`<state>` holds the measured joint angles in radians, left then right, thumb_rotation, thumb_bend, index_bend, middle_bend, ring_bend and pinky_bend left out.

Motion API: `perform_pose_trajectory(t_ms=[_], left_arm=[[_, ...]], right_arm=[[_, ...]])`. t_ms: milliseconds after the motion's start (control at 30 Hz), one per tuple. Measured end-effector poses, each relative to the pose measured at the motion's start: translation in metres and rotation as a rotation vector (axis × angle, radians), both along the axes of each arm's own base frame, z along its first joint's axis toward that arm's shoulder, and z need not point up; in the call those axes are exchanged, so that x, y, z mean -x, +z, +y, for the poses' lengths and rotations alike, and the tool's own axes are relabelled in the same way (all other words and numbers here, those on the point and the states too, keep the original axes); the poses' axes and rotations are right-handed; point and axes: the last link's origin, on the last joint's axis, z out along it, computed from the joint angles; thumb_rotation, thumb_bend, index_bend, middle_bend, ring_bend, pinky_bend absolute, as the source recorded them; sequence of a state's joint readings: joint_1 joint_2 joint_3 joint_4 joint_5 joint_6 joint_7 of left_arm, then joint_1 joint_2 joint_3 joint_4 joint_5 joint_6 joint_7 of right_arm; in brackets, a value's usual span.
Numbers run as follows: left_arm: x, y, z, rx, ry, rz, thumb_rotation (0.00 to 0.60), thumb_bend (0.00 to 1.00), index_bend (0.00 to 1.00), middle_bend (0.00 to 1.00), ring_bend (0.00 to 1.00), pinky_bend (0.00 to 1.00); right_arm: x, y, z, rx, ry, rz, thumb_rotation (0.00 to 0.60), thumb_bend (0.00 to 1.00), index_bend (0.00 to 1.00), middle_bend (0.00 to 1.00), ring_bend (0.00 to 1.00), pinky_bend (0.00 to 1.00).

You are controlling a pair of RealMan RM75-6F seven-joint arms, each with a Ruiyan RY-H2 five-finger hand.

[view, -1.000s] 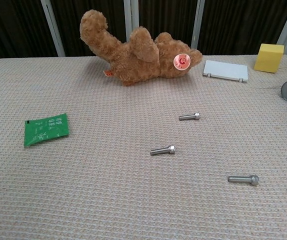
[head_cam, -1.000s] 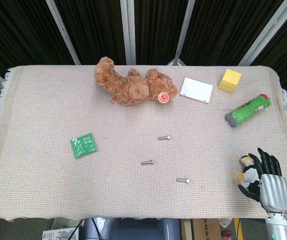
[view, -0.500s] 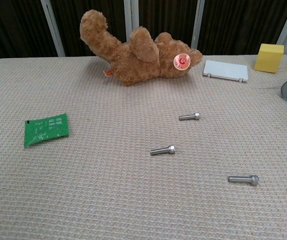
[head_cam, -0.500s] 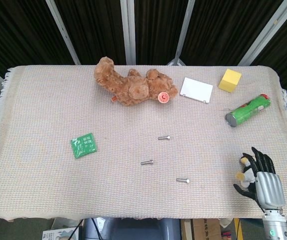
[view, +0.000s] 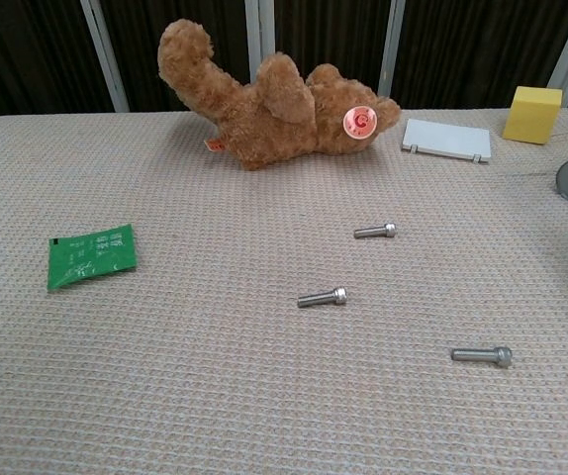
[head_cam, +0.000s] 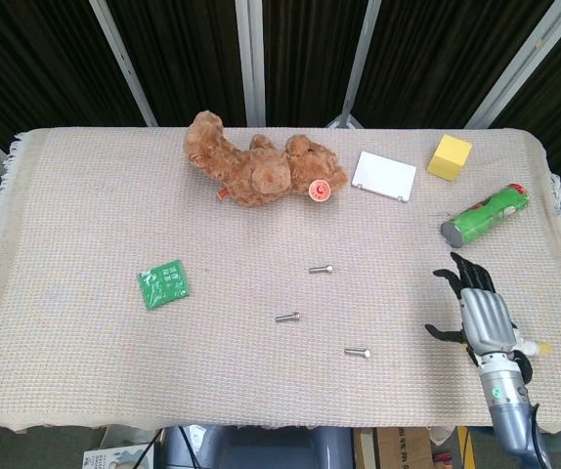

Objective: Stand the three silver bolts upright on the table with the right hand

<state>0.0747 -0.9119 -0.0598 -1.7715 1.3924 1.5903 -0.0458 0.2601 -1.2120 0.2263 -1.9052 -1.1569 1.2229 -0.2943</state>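
Note:
Three silver bolts lie on their sides on the woven cloth. The far bolt [head_cam: 321, 269] [view: 375, 231], the middle bolt [head_cam: 287, 317] [view: 323, 297] and the near bolt [head_cam: 358, 353] [view: 482, 354] form a loose triangle. My right hand [head_cam: 474, 309] hovers over the table's front right, palm down with fingers spread and nothing in it, to the right of the near bolt. The chest view does not show this hand. My left hand is out of both views.
A brown teddy bear [head_cam: 257, 171] lies at the back centre, a white flat box [head_cam: 384, 175] and a yellow block [head_cam: 450, 157] to its right. A green can [head_cam: 484, 215] lies at the right, just beyond my right hand. A green packet [head_cam: 163, 284] lies at the left.
My right hand has come in from the table's front right edge, moving up and left over the cloth, its fingers now spread.

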Motion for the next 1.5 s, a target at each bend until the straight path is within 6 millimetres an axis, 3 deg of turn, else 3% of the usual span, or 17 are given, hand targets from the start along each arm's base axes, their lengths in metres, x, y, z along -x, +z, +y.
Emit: perform_pose_trajectory(t_ms=[167, 300, 400, 700, 933, 1500], left_arm=[[0.000, 0.000, 0.000, 0.004, 0.002, 0.000, 0.600, 0.07, 0.03, 0.03, 0.00, 0.05], [0.002, 0.000, 0.001, 0.005, 0.009, -0.001, 0.600, 0.07, 0.03, 0.03, 0.00, 0.05], [0.003, 0.000, 0.002, 0.003, 0.018, -0.002, 0.600, 0.07, 0.03, 0.03, 0.00, 0.05], [0.005, 0.002, 0.003, -0.006, 0.032, 0.001, 0.600, 0.07, 0.03, 0.03, 0.00, 0.05], [0.006, 0.003, 0.002, -0.012, 0.040, 0.005, 0.600, 0.07, 0.03, 0.03, 0.00, 0.05], [0.007, 0.003, 0.003, -0.017, 0.051, 0.000, 0.600, 0.07, 0.03, 0.03, 0.00, 0.05]], right_arm=[[-0.029, -0.022, -0.024, -0.043, 0.045, 0.075, 0.600, 0.22, 0.34, 0.00, 0.01, 0.07], [-0.063, -0.056, -0.051, -0.088, 0.066, 0.091, 0.600, 0.26, 0.36, 0.00, 0.01, 0.07], [-0.077, -0.075, -0.068, -0.110, 0.060, 0.102, 0.600, 0.28, 0.36, 0.00, 0.01, 0.07], [-0.095, -0.117, -0.111, -0.159, 0.003, 0.152, 0.600, 0.30, 0.37, 0.00, 0.01, 0.07], [-0.095, -0.135, -0.125, -0.188, -0.029, 0.160, 0.600, 0.30, 0.39, 0.00, 0.02, 0.07], [-0.116, -0.161, -0.134, -0.209, -0.006, 0.146, 0.600, 0.30, 0.47, 0.00, 0.03, 0.07]])
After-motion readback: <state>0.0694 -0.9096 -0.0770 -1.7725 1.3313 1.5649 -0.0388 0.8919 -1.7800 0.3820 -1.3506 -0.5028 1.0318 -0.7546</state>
